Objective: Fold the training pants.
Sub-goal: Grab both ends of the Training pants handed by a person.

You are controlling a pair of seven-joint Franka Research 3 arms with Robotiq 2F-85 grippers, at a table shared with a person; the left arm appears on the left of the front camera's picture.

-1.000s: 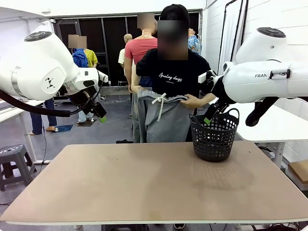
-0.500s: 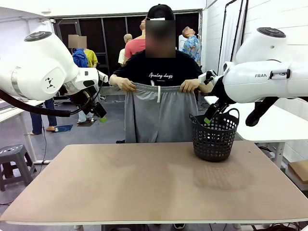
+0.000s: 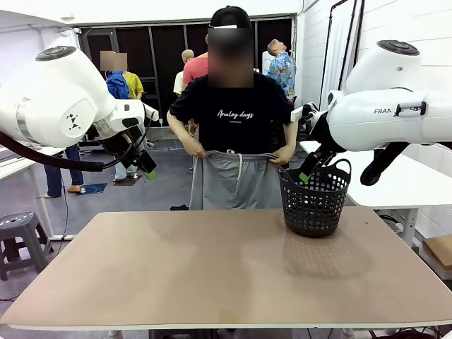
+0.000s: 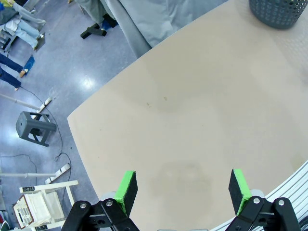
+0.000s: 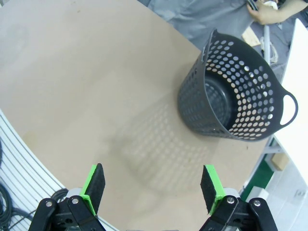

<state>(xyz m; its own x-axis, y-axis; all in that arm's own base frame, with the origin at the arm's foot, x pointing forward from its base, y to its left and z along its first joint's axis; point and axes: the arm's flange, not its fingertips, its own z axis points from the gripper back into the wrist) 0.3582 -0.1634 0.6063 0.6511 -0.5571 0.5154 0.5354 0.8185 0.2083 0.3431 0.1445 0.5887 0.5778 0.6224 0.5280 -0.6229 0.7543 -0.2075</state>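
Nearest in, the left hand (image 4: 183,185) hangs above the bare tan surface (image 3: 212,268), green pads spread wide, nothing between them. The right hand (image 5: 153,185) is just as wide open and empty, over the surface's right side. "FRAN" reads on the white right arm (image 3: 385,111); the rest of the word is cut off. Further out, a black mesh basket (image 3: 314,201) stands on the far right of the surface. Beyond the far edge, at centre, a person (image 3: 236,113) in a black T-shirt printed "Analog days" holds the training pants (image 3: 233,180) up by the gathered waistband, one hand (image 3: 197,151) at each end. They're light grey, with a white drawstring (image 3: 240,166) dangling, and the legs drop behind the surface.
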